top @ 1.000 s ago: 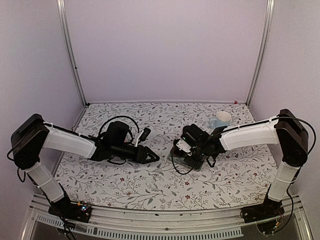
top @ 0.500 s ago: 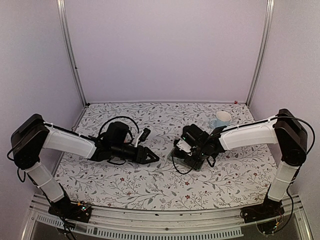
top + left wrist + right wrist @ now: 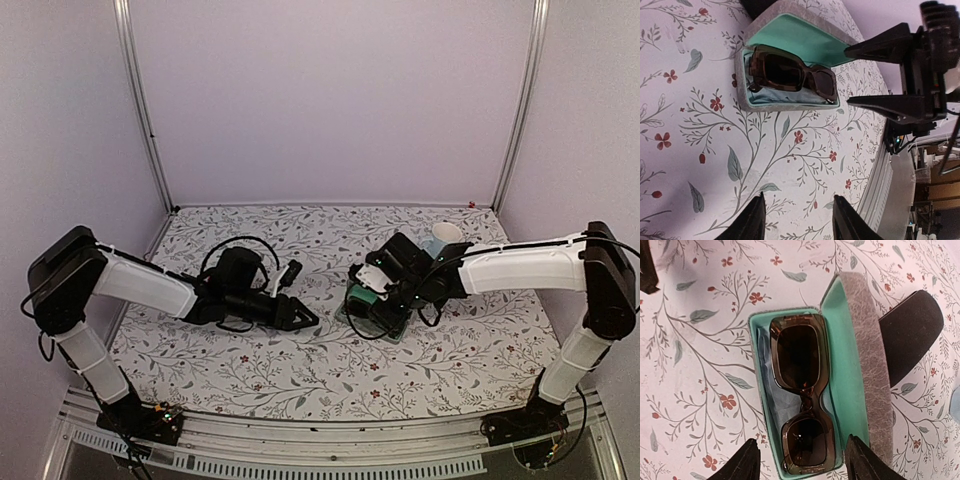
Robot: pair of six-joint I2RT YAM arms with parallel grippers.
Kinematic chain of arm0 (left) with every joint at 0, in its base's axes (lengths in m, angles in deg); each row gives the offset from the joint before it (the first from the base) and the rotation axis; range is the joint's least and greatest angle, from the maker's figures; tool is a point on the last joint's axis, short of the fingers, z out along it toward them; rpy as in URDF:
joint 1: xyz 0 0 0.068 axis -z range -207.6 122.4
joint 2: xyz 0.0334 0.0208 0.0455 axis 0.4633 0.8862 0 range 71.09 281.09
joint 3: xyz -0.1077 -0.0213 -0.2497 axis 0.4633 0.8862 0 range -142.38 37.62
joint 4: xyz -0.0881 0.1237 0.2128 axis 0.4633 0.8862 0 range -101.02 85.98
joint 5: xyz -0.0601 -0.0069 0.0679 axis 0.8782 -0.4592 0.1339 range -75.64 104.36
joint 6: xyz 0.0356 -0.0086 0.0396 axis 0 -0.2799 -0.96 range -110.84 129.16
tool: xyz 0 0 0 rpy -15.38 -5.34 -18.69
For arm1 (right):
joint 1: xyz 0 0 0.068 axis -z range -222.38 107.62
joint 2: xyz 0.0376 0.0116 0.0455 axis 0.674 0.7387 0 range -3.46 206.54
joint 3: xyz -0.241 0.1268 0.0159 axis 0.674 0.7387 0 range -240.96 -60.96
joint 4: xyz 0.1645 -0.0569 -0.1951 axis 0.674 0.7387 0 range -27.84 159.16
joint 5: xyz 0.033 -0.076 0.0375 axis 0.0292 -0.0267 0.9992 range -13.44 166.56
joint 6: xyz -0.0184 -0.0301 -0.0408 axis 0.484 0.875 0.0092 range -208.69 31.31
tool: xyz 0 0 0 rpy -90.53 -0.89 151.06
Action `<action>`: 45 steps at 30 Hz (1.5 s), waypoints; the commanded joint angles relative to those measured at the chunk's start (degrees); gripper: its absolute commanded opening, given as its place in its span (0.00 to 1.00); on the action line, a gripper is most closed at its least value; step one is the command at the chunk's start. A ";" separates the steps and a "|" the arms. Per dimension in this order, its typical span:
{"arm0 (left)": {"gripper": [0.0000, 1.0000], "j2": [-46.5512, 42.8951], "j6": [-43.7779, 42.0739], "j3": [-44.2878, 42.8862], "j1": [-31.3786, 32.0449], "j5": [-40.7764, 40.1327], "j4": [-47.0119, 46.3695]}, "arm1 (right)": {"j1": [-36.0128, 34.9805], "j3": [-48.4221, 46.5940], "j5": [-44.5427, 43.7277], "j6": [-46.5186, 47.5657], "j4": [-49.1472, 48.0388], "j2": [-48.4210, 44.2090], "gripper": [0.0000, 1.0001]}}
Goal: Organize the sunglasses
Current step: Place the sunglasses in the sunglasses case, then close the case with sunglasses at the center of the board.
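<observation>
Arm outstretched low, the right pincer [image 3: 802, 455] hangs parted, empty; the sunglasses [image 3: 800, 390] lie just below it in the grey case [image 3: 867, 340]. The left pincer [image 3: 799, 210], also parted, faces them.

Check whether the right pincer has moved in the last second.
Yes. In the top view the right pincer has pulled back toward the pale blue mug at the far edge, uncovering more of the open grey case.
</observation>
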 commanded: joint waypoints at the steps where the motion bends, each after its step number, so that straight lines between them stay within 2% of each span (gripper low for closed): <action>1: 0.47 1.55 -0.96 -0.15 -0.66 -1.14 -1.74 | 0.09 0.16 3.10 -1.47 -0.65 -4.41 0.60; 5: 0.47 3.82 -1.67 -2.02 -0.44 -2.58 -1.97 | 1.37 0.73 3.73 -3.02 -1.90 -8.17 0.61; 10: 0.47 8.04 -1.73 -5.44 -0.03 -2.80 -2.77 | 6.30 0.77 7.69 -5.61 -2.67 -10.41 0.61; 19: 0.47 15.00 -2.34 -11.71 0.63 -3.28 -2.74 | 15.13 3.53 17.46 -10.30 -6.28 -8.44 0.63; 26: 0.46 19.69 -2.29 -15.27 1.01 -3.21 -2.28 | 17.26 5.57 22.99 -11.01 -9.61 -6.19 0.62; 35: 0.41 22.37 -2.28 -17.28 1.55 -4.26 -1.79 | 18.17 7.51 27.70 -10.76 -12.22 -4.19 0.50; 45: 0.27 24.51 -0.76 -18.04 2.35 -4.69 -3.07 | 18.17 9.61 29.80 -11.20 -14.10 -4.33 0.38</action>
